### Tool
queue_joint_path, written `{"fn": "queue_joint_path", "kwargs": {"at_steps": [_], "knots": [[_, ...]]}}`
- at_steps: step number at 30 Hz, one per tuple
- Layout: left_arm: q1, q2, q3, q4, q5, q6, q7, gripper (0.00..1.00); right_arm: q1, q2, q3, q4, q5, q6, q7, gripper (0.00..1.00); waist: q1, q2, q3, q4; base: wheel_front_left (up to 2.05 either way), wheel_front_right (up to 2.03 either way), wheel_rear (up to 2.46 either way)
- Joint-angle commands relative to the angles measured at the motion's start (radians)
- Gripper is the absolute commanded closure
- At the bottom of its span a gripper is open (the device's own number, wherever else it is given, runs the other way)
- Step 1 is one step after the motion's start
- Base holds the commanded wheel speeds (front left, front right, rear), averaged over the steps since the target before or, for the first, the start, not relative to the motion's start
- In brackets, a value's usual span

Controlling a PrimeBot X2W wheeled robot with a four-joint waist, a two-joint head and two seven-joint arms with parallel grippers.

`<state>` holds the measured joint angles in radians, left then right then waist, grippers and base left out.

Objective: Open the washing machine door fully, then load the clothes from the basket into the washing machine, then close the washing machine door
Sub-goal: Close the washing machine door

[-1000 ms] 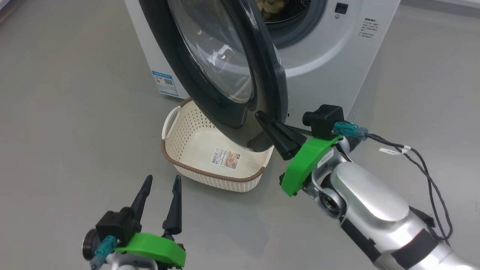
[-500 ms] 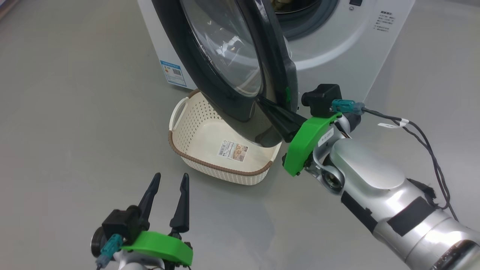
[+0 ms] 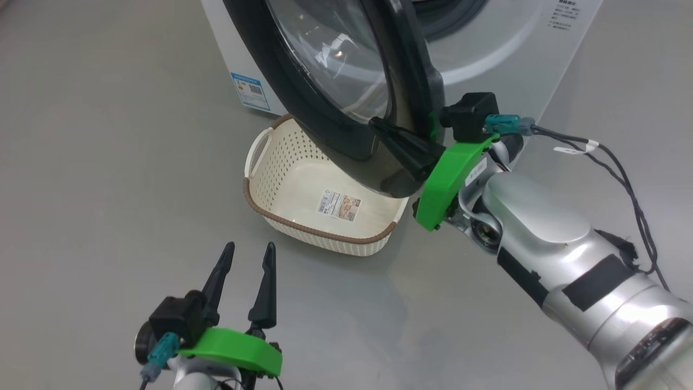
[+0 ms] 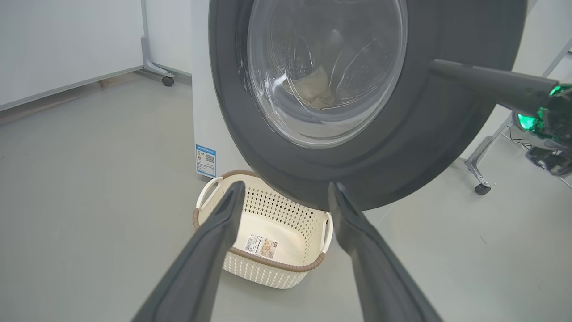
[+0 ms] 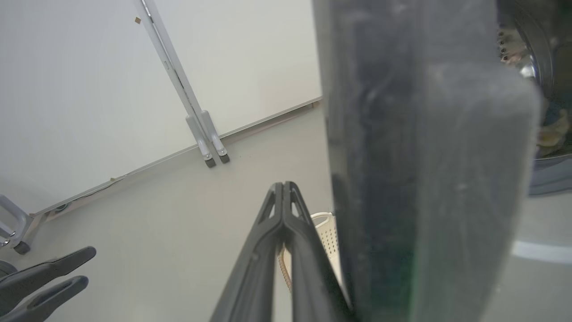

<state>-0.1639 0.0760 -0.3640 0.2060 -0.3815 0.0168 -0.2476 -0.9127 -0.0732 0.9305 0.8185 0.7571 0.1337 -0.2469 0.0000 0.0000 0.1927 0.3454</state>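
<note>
Right claw (image 3: 379, 125), fingers shut on nothing, has pushed the washing machine door (image 3: 330, 59) further closed; clothes (image 4: 315, 89) sit in the drum, basket (image 3: 325, 234) empty below. Risk: my tips skid off the glossy rim, leaving it unlatched. Left claw (image 3: 249, 248) open, near.

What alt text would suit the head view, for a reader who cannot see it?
The shut right gripper rests its tips at the lower black rim of the half-open washing machine door, which hangs over an empty cream basket. The open left gripper hovers over the grey floor at lower left.
</note>
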Motion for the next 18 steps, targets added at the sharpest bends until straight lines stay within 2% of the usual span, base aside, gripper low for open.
{"fn": "queue_joint_path", "kwargs": {"at_steps": [1, 18], "knots": [[-0.044, 0.002, 0.029, -0.03, 0.003, -0.006, -0.013, 0.0, -0.049, -0.006, -0.016, -0.006, 0.007, -0.003, -0.011, 1.0, 0.0, 0.0, 0.013, 0.001, 0.0, 0.0, 0.0], [-0.104, -0.024, 0.012, -0.055, 0.008, -0.042, -0.014, 0.0, -0.22, -0.152, -0.096, 0.09, -0.022, -0.003, -0.014, 1.0, 0.0, 0.0, 0.137, 0.046, 0.0, 0.0, 0.0]]}}
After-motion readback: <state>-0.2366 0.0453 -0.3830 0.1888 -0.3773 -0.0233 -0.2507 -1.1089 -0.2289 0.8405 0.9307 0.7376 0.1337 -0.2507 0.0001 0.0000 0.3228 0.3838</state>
